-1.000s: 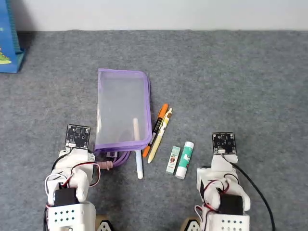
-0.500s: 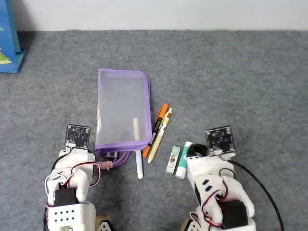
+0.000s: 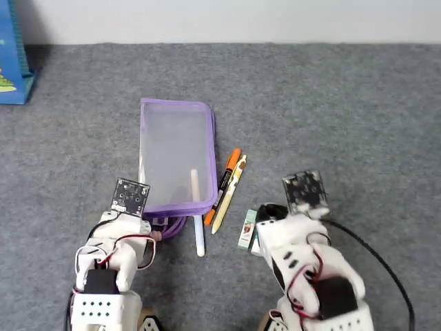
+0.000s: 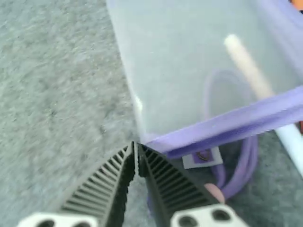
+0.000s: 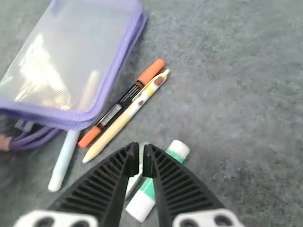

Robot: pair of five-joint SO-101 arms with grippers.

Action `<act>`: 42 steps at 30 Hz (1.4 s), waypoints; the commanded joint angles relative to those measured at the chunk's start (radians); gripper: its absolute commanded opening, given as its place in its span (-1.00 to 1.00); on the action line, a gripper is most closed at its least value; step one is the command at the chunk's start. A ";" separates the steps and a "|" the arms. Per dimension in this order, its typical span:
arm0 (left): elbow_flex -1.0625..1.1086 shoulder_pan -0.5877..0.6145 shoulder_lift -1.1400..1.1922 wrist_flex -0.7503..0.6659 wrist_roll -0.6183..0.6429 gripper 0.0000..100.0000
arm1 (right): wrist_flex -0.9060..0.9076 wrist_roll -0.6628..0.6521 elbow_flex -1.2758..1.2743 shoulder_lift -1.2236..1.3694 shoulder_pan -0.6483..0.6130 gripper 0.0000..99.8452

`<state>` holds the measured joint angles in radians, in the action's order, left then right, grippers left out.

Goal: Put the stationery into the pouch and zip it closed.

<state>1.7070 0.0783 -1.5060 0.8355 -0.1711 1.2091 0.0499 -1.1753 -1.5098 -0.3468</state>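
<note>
Hovering closed and empty over the glue stick (image 5: 177, 149), the right gripper (image 5: 140, 149) seems poised to pick; left gripper (image 4: 136, 150), closed, fronts the pouch (image 4: 189, 61).

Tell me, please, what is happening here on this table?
Two robot arms are packing stationery into a clear purple pouch. Nothing is gripped at this moment. The left tool sits at the pouch's near corner with jaws together. The right tool, also shut, hovers over the glue stick. A pale pen seems to lie half under the pouch. The orange marker, the yellow pen and a small green packet lie beside it on the grey mat.
</note>
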 commanded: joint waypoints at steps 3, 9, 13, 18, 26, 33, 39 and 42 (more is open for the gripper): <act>-0.025 0.075 -0.011 0.023 -0.066 -0.97 | -0.024 0.009 0.218 0.383 -0.085 -0.94; -0.058 0.210 -0.011 0.025 -0.218 -0.97 | -0.156 0.011 0.261 0.615 -0.107 -0.94; -0.056 0.219 -0.011 0.029 -0.219 -0.97 | -0.239 0.014 0.272 0.731 -0.110 -0.94; -0.082 0.324 -0.011 0.031 -0.195 -0.97 | -0.257 0.014 0.350 0.901 -0.157 -0.94; -0.199 0.470 -0.011 0.127 -0.091 -0.97 | -0.377 0.008 0.446 1.184 -0.266 -0.94; -0.200 0.489 -0.011 0.124 -0.089 -0.97 | -0.564 -0.061 0.589 1.498 -0.292 -0.94; -0.200 0.491 -0.011 0.124 -0.087 -0.97 | -0.654 -0.120 0.792 1.638 -0.286 -0.93; -0.202 0.493 -0.011 0.123 -0.087 -0.97 | -0.582 -0.123 0.832 1.609 -0.292 -0.93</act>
<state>1.5704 0.5662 -1.5060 0.9536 -0.2677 0.5861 -0.0606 -0.4312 0.1258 -0.6322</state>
